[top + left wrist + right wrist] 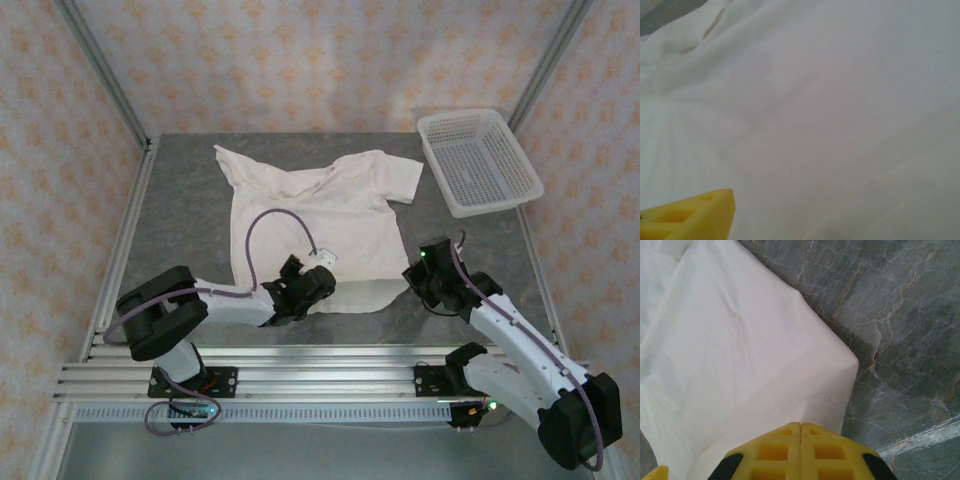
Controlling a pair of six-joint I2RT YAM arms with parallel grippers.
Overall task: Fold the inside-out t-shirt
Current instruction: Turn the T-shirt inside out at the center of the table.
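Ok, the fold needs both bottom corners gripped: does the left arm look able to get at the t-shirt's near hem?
Likely yes. The left gripper hangs right over the t-shirt's near edge, with cloth close under its finger and nothing lying on it; the mesh basket sits far right.

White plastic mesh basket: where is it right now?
In the top external view, the white plastic mesh basket sits at the far right corner of the grey table, just right of the plain white t-shirt.

Robotics lab test booth: grey marble-look table walled by patterned panels and aluminium posts, left arm and right arm bolted to rails at its near edge.
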